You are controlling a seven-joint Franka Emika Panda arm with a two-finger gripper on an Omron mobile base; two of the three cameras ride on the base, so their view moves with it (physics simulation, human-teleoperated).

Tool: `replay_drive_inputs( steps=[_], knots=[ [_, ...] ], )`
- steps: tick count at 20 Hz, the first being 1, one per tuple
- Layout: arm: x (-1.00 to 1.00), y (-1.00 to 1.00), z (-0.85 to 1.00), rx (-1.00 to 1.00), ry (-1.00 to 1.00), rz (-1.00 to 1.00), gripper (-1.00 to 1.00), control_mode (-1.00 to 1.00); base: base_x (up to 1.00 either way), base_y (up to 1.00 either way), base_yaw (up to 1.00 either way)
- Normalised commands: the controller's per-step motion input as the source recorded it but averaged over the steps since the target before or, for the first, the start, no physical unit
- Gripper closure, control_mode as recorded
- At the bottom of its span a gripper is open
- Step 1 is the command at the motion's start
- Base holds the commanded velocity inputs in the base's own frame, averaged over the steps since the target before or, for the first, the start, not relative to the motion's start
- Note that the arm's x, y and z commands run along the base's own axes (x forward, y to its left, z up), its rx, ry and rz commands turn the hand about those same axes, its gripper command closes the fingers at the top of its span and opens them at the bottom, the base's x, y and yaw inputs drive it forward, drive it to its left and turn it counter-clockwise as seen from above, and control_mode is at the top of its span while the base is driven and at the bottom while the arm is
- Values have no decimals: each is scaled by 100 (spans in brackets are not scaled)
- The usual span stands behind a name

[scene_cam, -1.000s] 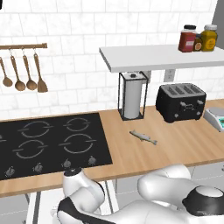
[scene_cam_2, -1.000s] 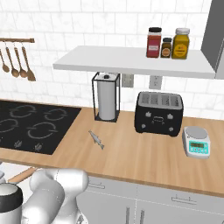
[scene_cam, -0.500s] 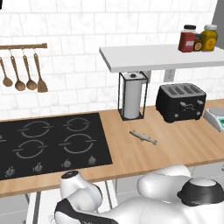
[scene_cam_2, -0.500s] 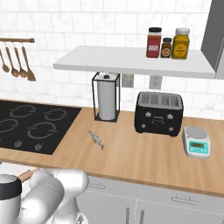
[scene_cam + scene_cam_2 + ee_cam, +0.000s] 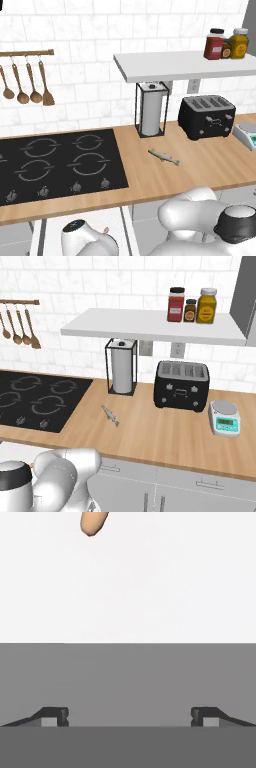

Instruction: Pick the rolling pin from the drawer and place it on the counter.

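The robot's hand [image 5: 130, 717] is hanging over the white floor of the drawer [image 5: 150, 587], its two dark fingertips [image 5: 52, 716] standing wide apart with nothing between them. A tan, rounded end of the rolling pin [image 5: 92, 522] is poking in at the top edge of the hand view, well clear of the fingers, with bare white drawer floor lying open between them.

From the left base view, the drawer [image 5: 50, 237] is showing as a white strip pulled out below the front edge of the bench [image 5: 150, 177], and the white arm is bending down into it; a small tan tip of the pin [image 5: 105, 230] is peeking out beside the arm.

On the bench, the black cooktop [image 5: 55, 162] is taking up the left part. A small grey fish [image 5: 164, 156] is lying alone on open wood near the middle, apart from the paper-towel stand [image 5: 151, 109], the black toaster [image 5: 207, 116] and the scale [image 5: 224, 417], all of which are sitting toward the back wall and right end. The wood along the front edge is lying bare. Jars [image 5: 192, 305] are lining the wall shelf [image 5: 150, 326], and wooden spoons [image 5: 27, 85] are hanging from a rail at left.
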Motion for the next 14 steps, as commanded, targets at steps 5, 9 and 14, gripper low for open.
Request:
replay_drive_inputs(
  steps=[5,9,14],
  knots=[
    [-60,19,0,0,1,-7,-100,-100,0,0,0],
    [-8,0,18,-3,-5,-6,-100,-100,0,0,0],
    [14,-12,47,0,-6,-4,-100,-100,0,0,0]
  ],
)
